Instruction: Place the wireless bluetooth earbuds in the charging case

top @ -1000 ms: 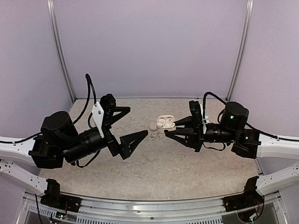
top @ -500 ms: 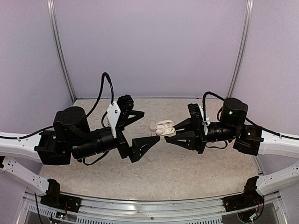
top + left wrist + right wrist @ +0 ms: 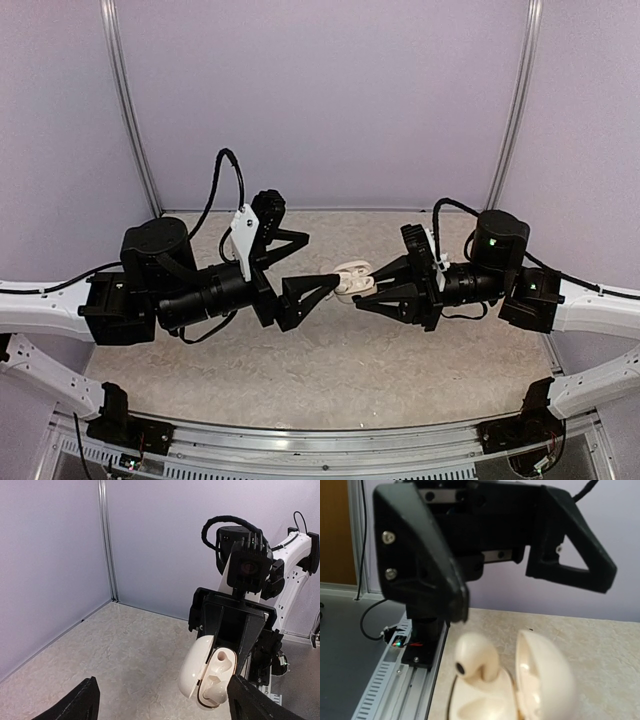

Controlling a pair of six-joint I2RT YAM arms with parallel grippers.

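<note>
Right gripper (image 3: 364,284) was clamped on the open charging case (image 3: 348,276). Left gripper (image 3: 320,262) stood wide open beside the case; contact undetermined.

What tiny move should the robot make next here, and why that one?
Probably ease the left end effector slightly forward and press the earbud down. The right end effector is shut on the open charging case, holding it off the table, and that earbud seems to sit high in the case. The left jaws stand wide apart, holding nothing, just short of the case.
</note>
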